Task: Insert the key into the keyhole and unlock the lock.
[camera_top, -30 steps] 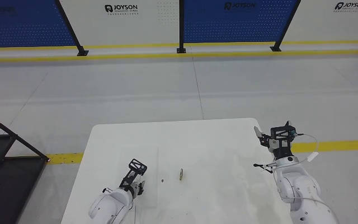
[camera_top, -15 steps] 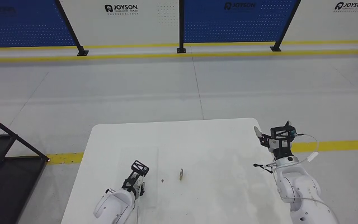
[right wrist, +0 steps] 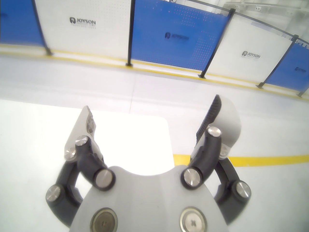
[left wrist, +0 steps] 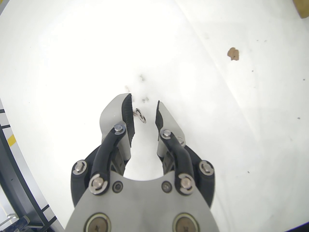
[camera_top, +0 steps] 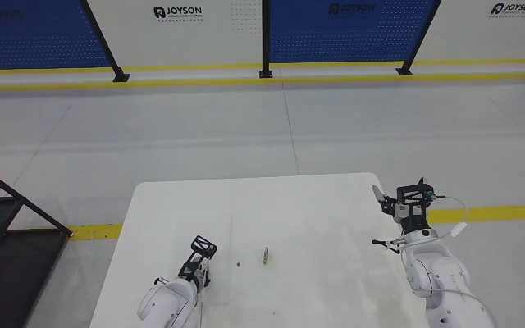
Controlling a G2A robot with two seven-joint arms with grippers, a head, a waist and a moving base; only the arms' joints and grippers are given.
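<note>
The left gripper (left wrist: 144, 100) is open and low over the white table (camera_top: 328, 213), near the front left part. Between its two fingers lies a small metal ring (left wrist: 140, 116), just beside one finger. It looks like the ring of the key, but the rest of the key is too small to make out. The brass lock (camera_top: 266, 255) lies on the table off to the right of this gripper, well apart from it. A small brown bit (left wrist: 233, 54) sits between them. The right gripper (right wrist: 152, 103) is wide open and holds nothing. It is up by the right edge of the table.
</note>
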